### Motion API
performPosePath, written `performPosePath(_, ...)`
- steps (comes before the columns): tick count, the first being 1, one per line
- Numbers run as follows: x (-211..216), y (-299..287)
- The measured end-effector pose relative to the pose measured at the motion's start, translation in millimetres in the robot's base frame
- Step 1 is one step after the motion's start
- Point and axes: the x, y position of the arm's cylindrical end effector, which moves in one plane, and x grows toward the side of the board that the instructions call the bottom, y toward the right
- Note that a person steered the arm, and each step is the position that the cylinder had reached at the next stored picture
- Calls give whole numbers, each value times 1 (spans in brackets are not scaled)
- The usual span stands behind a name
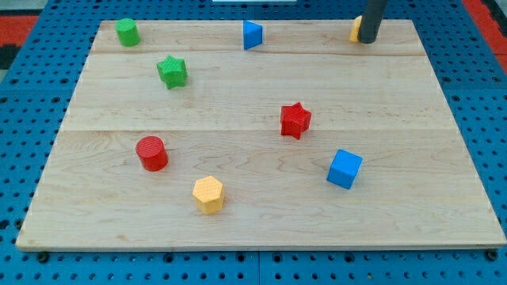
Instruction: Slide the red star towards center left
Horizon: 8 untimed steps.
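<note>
The red star (295,119) lies on the wooden board, a little right of the board's middle. My tip (368,39) is at the view's top right, far up and right of the red star, touching or just in front of a yellow block (356,28) that it partly hides. A red cylinder (151,153) stands at the centre left of the board.
A green cylinder (127,32) sits at the top left, a green star (172,71) below and right of it. A blue triangular block (252,34) is at the top centre. A blue cube (344,169) and a yellow hexagon (208,195) lie toward the bottom. The board (261,229) rests on blue pegboard.
</note>
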Motion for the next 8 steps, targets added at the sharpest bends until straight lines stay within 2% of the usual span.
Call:
performPosePath(1, 16, -44)
performPosePath(3, 95, -132)
performPosePath(4, 98, -164)
performPosePath(5, 126, -209)
performPosePath(6, 131, -155)
performPosePath(7, 146, -31)
performPosePath(8, 191, -47)
